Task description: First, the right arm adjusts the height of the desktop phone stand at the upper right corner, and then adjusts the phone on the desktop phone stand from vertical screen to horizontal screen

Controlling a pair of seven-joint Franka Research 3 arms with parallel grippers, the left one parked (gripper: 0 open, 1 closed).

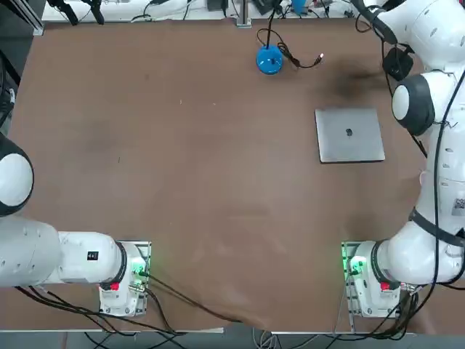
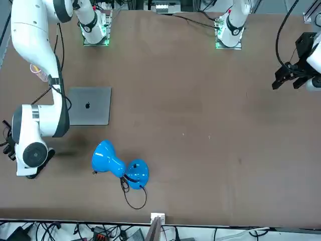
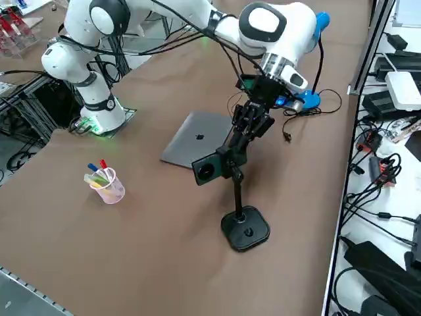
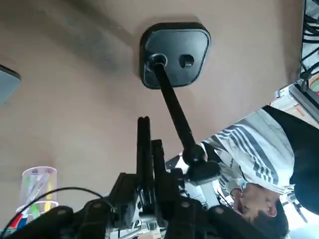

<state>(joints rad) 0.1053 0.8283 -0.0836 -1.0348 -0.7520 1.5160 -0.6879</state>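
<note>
Desktop phone stand (image 3: pixel 245 228), far right corner of the table (image 3: pixel 145 250).
Black square base flat on the brown tabletop, thin pole upright, empty black holder at the top, tilted. Right gripper (image 3: pixel 247 135) of the right arm (image 3: pixel 271 27) sits against the holder, fingers narrow; whether they grip cannot be told. Silver laptop (image 3: pixel 195 139) behind the stand; plastic cup (image 3: pixel 108 184) of pens near the right edge.

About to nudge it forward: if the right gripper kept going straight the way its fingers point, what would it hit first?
Most likely the empty holder on the stand: the right gripper points down at it from close above. Whether they touch is unclear.
</note>
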